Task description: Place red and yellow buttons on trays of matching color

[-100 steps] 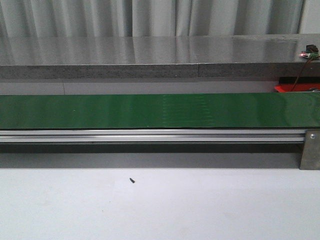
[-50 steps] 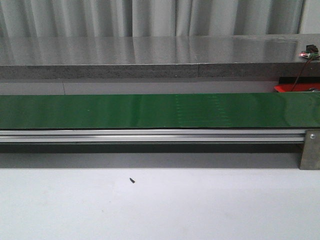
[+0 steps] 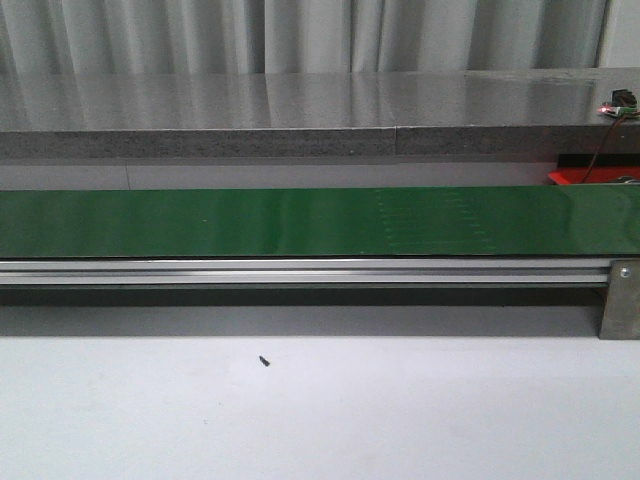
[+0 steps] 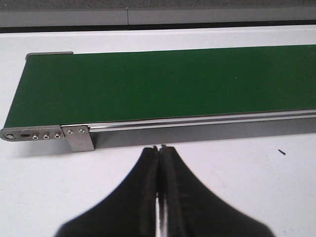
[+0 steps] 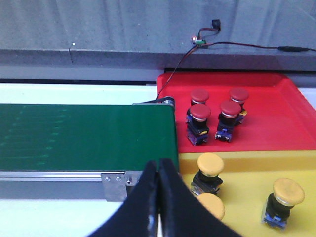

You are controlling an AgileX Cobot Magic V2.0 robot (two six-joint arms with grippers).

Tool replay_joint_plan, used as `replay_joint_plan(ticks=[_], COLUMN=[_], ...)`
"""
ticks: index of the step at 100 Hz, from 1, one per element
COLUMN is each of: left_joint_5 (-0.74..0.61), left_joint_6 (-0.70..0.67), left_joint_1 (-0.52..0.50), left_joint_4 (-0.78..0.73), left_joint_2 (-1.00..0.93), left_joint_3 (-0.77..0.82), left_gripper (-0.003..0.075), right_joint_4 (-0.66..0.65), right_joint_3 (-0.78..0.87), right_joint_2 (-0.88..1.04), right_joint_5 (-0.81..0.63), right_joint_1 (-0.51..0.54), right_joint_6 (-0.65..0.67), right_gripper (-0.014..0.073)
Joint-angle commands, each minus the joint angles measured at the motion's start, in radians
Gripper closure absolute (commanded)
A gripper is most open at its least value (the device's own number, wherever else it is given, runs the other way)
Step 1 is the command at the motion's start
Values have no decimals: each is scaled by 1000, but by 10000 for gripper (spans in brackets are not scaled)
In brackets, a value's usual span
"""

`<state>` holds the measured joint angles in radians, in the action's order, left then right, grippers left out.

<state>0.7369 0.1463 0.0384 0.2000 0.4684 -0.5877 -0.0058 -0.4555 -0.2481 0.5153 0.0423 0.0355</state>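
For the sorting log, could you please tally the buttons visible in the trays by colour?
Red buttons on the red tray: 4
Yellow buttons on the yellow tray: 3
Total: 7

A: The belt [image 3: 300, 222] is dark green. The table [image 3: 320, 420] under it is white.

B: One tray [image 5: 276, 128] is red and holds four red buttons [image 5: 200, 112]. The other tray [image 5: 247, 197] is yellow, with three yellow buttons [image 5: 210, 164]. The curtain [image 3: 300, 35] is grey.
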Motion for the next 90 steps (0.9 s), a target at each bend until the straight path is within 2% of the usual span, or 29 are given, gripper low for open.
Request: replay_joint_plan(ticks=[1, 45, 70, 90], left_joint_5=[-74, -74, -74, -74], left_joint_6=[-9, -9, -9, -9], left_joint_1=[8, 8, 8, 8], left_joint_4=[16, 16, 16, 16], left_joint_2=[4, 4, 4, 4], left_joint_3=[-26, -26, -26, -26], left_gripper=[740, 740, 740, 740], right_joint_4=[6, 69, 41, -23], right_joint_3=[4, 179, 328, 418], right_joint_2=[44, 214, 268, 277], right_joint_5=[-97, -226, -490, -563], right_joint_1=[-2, -3, -7, -7], right_joint_6=[-9, -17, -17, 14], right_gripper=[660, 660, 660, 660])
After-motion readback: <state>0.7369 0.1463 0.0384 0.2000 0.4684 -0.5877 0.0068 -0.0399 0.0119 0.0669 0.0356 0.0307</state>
